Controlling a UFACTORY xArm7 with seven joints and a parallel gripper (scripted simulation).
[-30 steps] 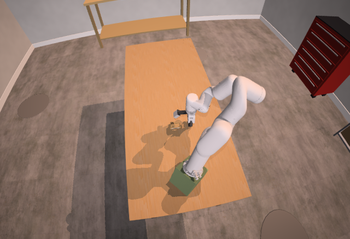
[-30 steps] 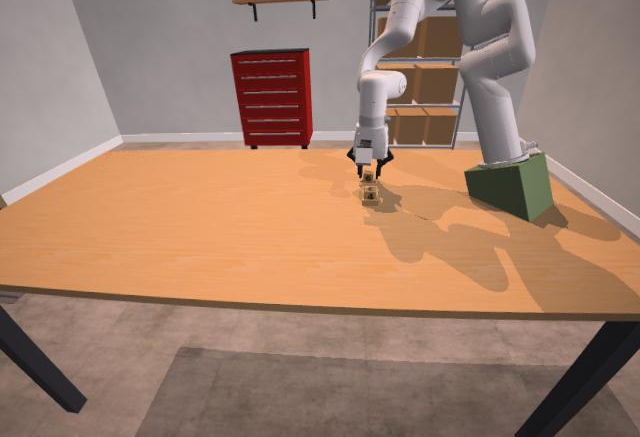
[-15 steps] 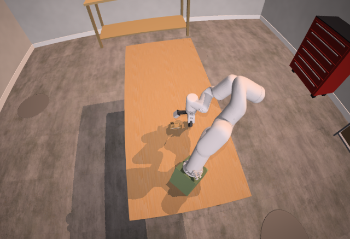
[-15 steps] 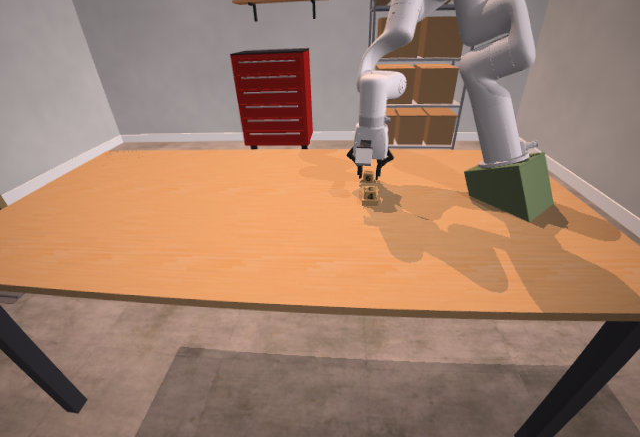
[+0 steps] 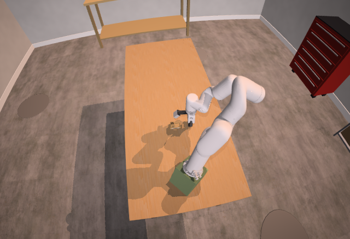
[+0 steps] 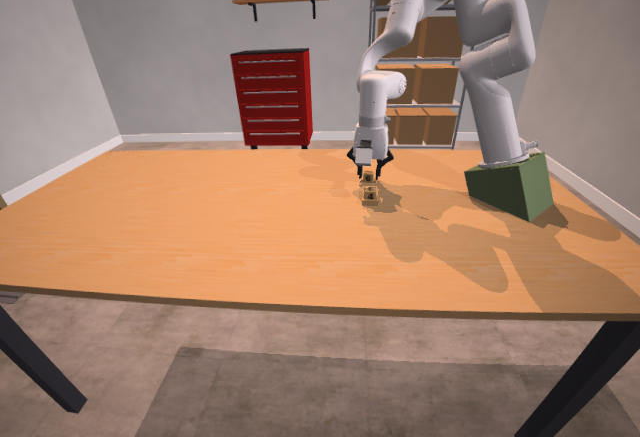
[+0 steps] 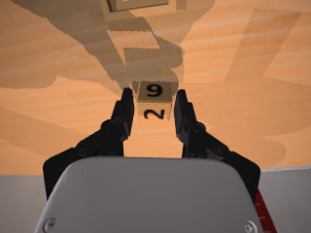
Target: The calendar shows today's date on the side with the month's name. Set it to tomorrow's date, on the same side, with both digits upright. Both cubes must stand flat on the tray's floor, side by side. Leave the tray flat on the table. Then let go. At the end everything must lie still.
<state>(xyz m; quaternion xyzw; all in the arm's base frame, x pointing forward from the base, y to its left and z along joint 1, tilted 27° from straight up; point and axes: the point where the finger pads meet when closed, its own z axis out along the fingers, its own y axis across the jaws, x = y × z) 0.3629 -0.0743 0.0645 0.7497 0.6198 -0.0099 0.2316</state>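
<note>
"Beside the cube-shaped wooden tray-mate, what are you seeing?"

"Near the small open tan tray [image 5: 171, 128] [image 6: 370, 202] [image 7: 141, 16], a tan cube with black digits [image 5: 184, 125] [image 6: 368, 177] [image 7: 155, 99] is sitting outside it, between the black fingers of the gripper [image 5: 190, 124] [image 6: 369, 177] [image 7: 154, 99]."

"Is the gripper grasping it?"

"No, the fingers are standing partway apart and leaving narrow gaps on both sides, so they are holding nothing."

"Which digits are showing?"

"Toward the exterior camera, the cube is showing what is looking like a 6; in the wrist view, a 2 is lying sideways on another face."

"And the tray?"

"It is resting on the orange-brown wooden table [image 5: 158, 75] [image 6: 206, 225] [image 7: 49, 58], and a second tan cube marked 4 [image 6: 370, 196] is sitting in it. I am not able to tell whether the first cube is touching the table."
</note>
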